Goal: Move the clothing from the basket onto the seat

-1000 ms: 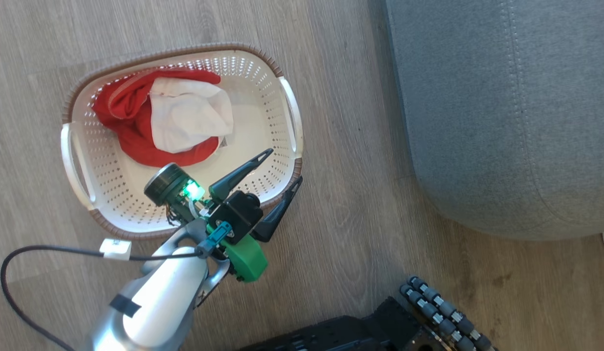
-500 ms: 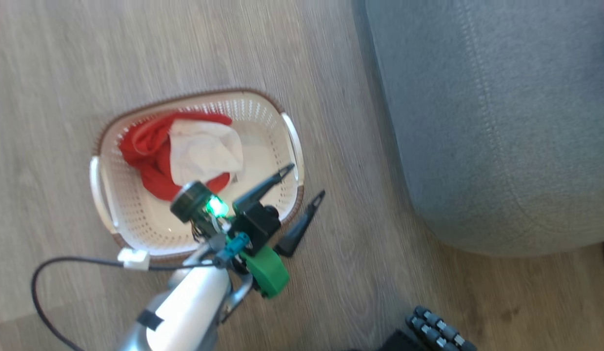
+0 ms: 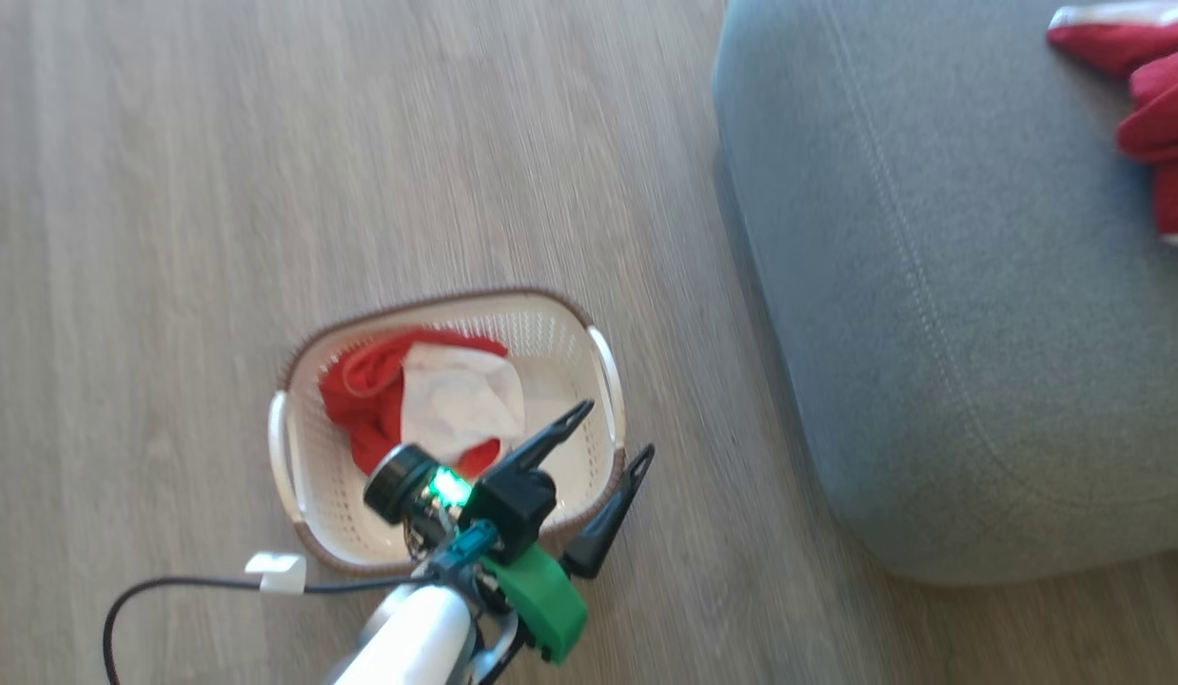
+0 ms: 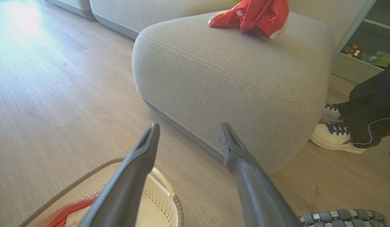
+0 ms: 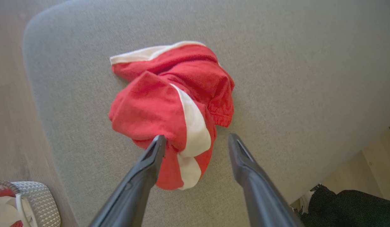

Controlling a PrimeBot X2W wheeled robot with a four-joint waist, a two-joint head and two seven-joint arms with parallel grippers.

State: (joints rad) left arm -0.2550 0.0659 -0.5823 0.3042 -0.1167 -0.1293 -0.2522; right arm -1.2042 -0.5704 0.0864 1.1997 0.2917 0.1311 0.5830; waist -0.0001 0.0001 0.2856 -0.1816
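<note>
A red cloth with white stripes lies in a crumpled heap on top of the grey seat. The right gripper hangs just above it. Its two dark fingers are spread wide and nothing is pinched between them. One fingertip shows in front of the edge of the cloth, and I cannot tell if it touches.

A red and white bundle sits in the cream basket, pushed toward one end. The basket stands on the wooden floor, near the seat but not touching it.

The left gripper hangs over the side of the basket that is closest to the seat. Its fingers are wide apart too, and it holds nothing. One finger is over the inside of the basket and the other is out past the brown rim.

A black cable with a white tag loops beside the left arm. A white shoe and a dark trouser leg of a person show next to the seat
</note>
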